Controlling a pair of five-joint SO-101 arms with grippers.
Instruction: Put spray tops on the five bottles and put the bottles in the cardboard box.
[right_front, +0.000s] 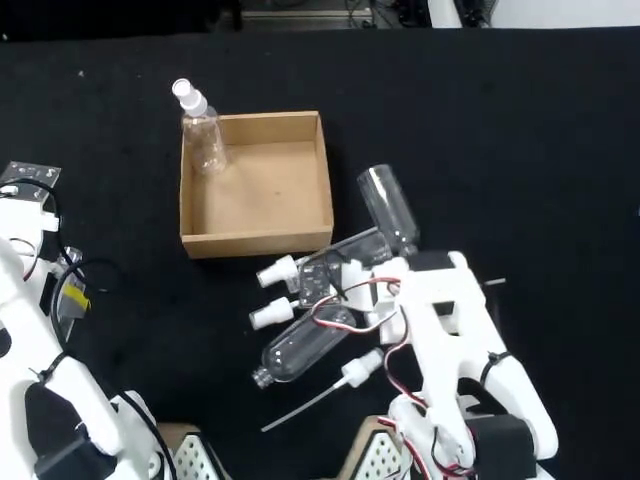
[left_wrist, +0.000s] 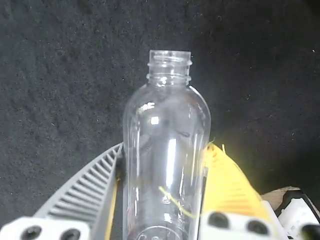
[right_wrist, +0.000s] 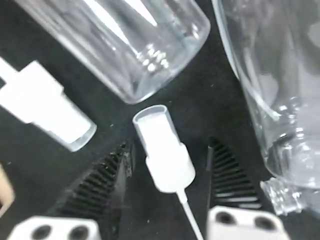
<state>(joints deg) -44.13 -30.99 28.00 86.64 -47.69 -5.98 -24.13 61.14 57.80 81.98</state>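
Straddling a white plastic spray top with a thin dip tube (right_wrist: 164, 157), the right pincer (right_wrist: 170, 146) is released. Its black toothed fingers (right_wrist: 100, 190) stand apart, one on each side, and neither touches the top. The top lies flat on the black cloth worktop (right_front: 500, 120), cap end pointing away from the wrist, tube running back between the fingers.

Handling, as a judgement: light, rigid, somewhat slick. The tube is thin and would likely bend, so grip the wider collar and not the tube. Closing from this position looks about right.

Just beside it are a second white spray top (right_wrist: 47, 112) and two clear plastic bottles lying on their sides. One (right_wrist: 125, 40) is beyond the fingertips. The other (right_wrist: 270, 90) is alongside one finger.

The left pincer (left_wrist: 165, 147) is clenched around an uncapped clear plastic bottle (left_wrist: 167, 115). Its grey and yellow fingers sit at mid-body, and the threaded open neck is free above them. The bottle looks thin-walled and would probably dent under a hard squeeze.

Farther out, the brown cardboard box (right_front: 255, 240) holds one capped bottle (right_front: 205, 140), upright in a far corner as best I can tell.
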